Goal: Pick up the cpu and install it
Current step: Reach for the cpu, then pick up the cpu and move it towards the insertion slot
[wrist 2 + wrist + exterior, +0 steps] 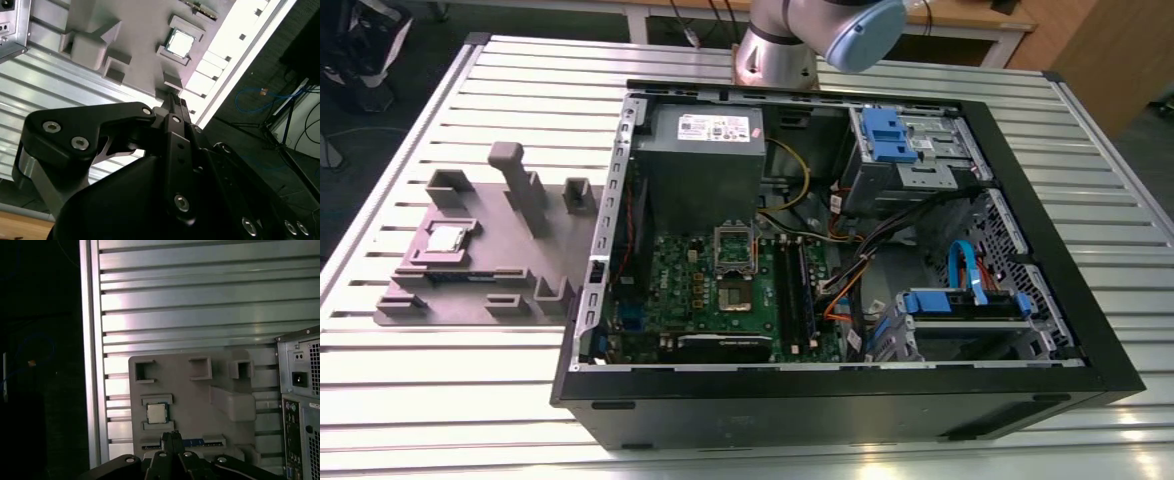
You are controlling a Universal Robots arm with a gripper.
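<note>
Claw (172, 438) is seen pressed together, nothing pinched; cpu (156, 413) is seated flat in the fixture (195, 390), ahead of the claw tips, untouched.

You are at a robotics lab bench: slotted aluminium table (560, 70), opened desktop computer case (854, 395), grey fixture plate (460, 288).

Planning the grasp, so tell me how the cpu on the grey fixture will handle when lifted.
The cpu looks like a small flat square with a metal top, so probably rigid and light. Its shiny top may be slippery. Lying flat between raised blocks of the grey fixture, it should not roll or tip.
</note>
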